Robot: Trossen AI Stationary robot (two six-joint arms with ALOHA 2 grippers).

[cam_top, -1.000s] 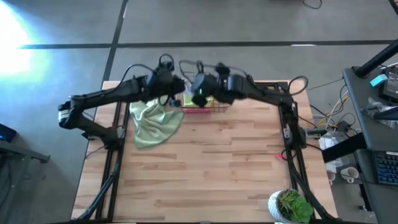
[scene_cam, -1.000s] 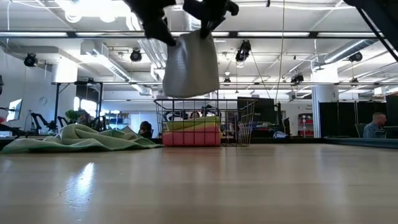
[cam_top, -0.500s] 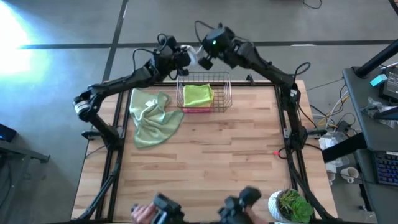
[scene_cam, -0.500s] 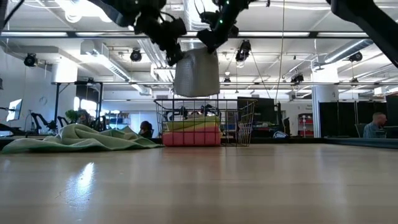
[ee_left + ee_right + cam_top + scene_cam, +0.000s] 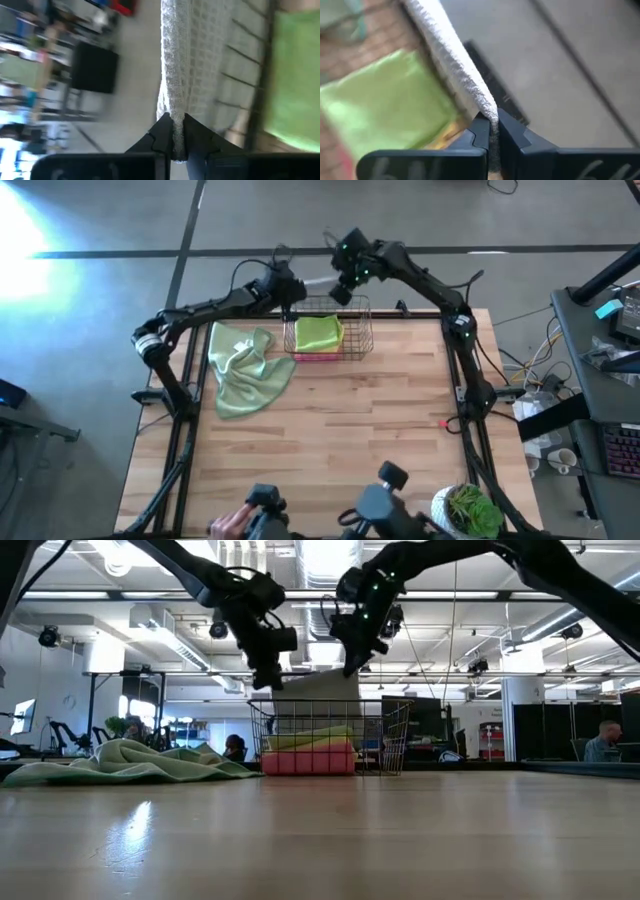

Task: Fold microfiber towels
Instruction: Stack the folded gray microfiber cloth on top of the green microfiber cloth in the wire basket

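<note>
Hard glare whitens the floor point(image 5: 40, 220) beyond my table point(image 5: 330, 430); ceiling lamps point(image 5: 130, 552) blaze overhead, and my wrist pictures smear behind the grey towel point(image 5: 172, 75).

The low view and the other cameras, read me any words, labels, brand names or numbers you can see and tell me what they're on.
No readable text in any view.
The wire basket, the grey-beige towel and the lime green towel carry no visible label.
Room fixtures behind the table are too small to read.
</note>
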